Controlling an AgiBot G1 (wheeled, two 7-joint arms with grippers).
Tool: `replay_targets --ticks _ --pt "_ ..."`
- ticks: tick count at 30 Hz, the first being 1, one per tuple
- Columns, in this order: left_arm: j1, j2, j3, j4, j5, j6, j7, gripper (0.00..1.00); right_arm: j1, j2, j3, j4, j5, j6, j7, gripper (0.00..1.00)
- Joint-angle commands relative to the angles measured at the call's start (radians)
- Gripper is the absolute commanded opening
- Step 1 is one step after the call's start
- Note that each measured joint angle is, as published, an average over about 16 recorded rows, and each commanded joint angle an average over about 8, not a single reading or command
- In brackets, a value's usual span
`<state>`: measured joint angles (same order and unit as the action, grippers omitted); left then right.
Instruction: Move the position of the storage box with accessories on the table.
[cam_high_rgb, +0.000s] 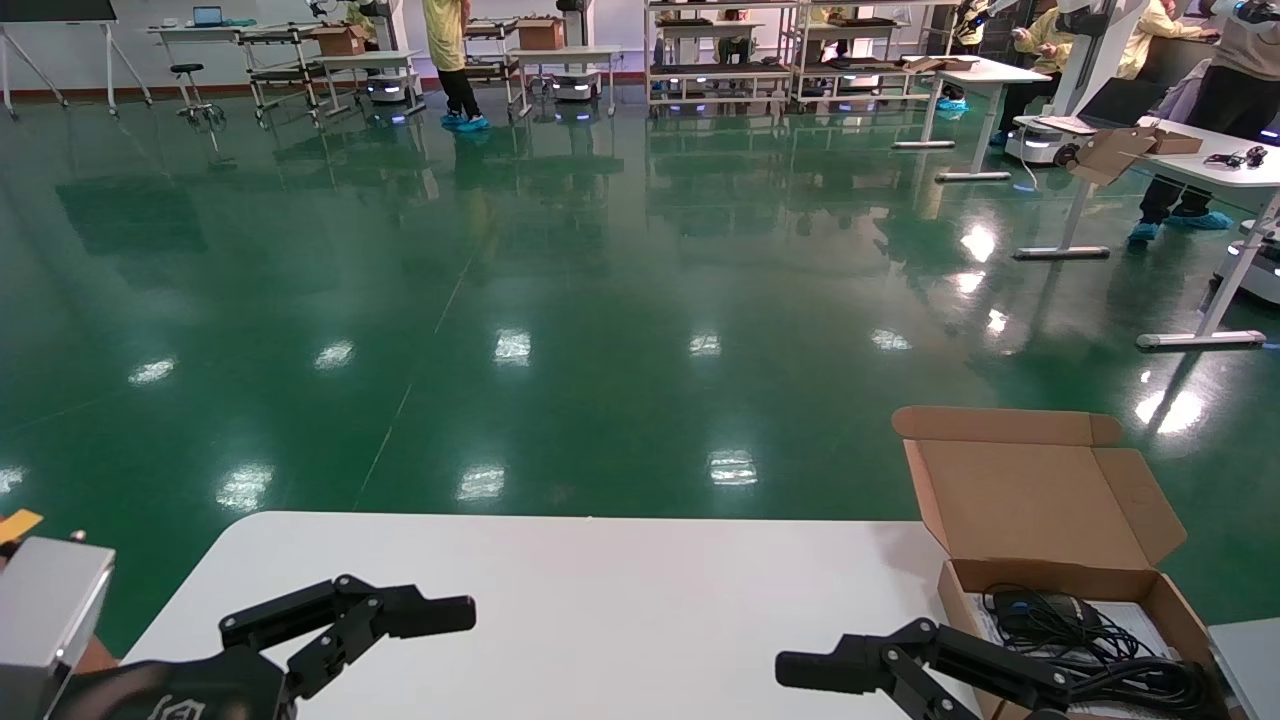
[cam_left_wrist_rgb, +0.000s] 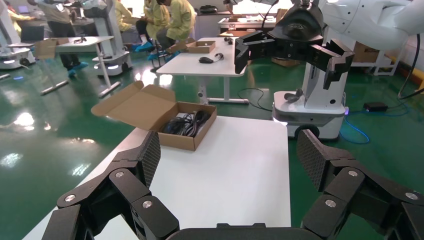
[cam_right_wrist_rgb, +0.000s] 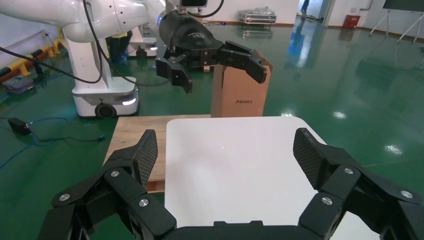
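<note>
— Nearest, what shows?
— Both pincers, high over the white tabletop (cam_high_rgb: 600, 600): left pincer (cam_left_wrist_rgb: 227, 160) spread wide, holding nothing; right pincer (cam_right_wrist_rgb: 225, 155) likewise.
— And the storage box (cam_high_rgb: 1040, 520)?
— At the tabletop's far right corner, lid flap up, black cable bundle (cam_high_rgb: 1080, 640) on a white printed sheet (cam_high_rgb: 1140, 620) inside.
— Any writing?
— None legible on it.

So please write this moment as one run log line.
left tool: open, idle | right tool: open, above large white table | shallow brown cardboard storage box: lid open, untouched
</note>
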<state>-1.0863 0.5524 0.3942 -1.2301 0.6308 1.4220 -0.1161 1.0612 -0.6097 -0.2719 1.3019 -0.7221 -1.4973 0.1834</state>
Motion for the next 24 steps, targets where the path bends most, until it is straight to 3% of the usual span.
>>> replay_targets --ticks 1,24 --pt "0.0 0.0 0.0 0.0 0.0 0.0 0.0 1.0 0.003 0.0 -0.002 -0.004 -0.002 0.0 0.001 1.0" --pt "0.0 0.0 0.0 0.0 0.0 0.0 0.0 1.0 0.013 -0.001 -0.007 -0.018 -0.008 0.002 0.004 1.0"
